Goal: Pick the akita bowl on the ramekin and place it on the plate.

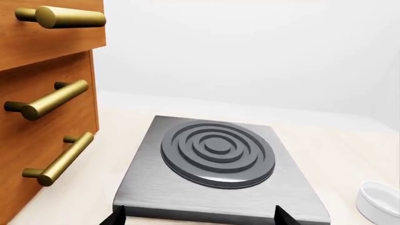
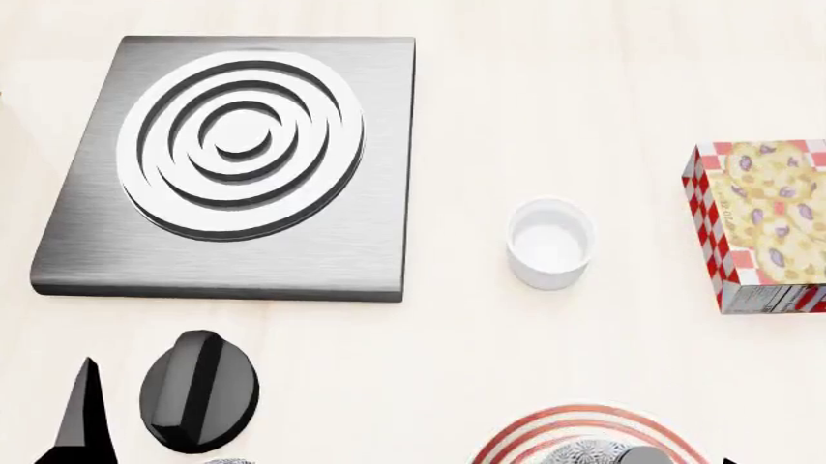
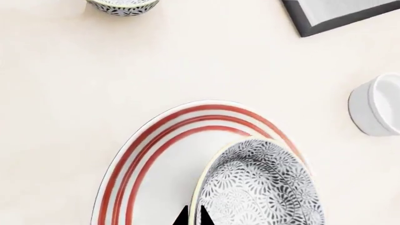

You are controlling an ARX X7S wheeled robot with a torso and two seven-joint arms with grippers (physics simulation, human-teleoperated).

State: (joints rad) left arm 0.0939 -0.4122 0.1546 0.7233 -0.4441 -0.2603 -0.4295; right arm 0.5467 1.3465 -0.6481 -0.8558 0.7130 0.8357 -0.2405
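Note:
The akita bowl (image 3: 262, 187) hangs tilted over the right side of the red-ringed plate (image 3: 147, 164), showing its speckled inside. My right gripper (image 3: 192, 216) is shut on its pale rim, one fingertip on each side. In the head view only the upper edges of the plate (image 2: 529, 433) and of the akita bowl (image 2: 583, 452) show at the bottom. The white ramekin (image 2: 551, 242) (image 3: 377, 105) (image 1: 380, 201) stands empty beyond the plate. My left gripper (image 1: 198, 216) is open and holds nothing, just in front of the stove's near edge.
A grey stove plate (image 2: 232, 164) (image 1: 216, 154) lies at the left, with a black knob (image 2: 197, 390) in front of it. A checkered food box (image 2: 761, 227) sits at the right. A second speckled bowl (image 3: 122, 5) stands apart. Wooden drawers with brass handles (image 1: 53, 101) flank the left arm.

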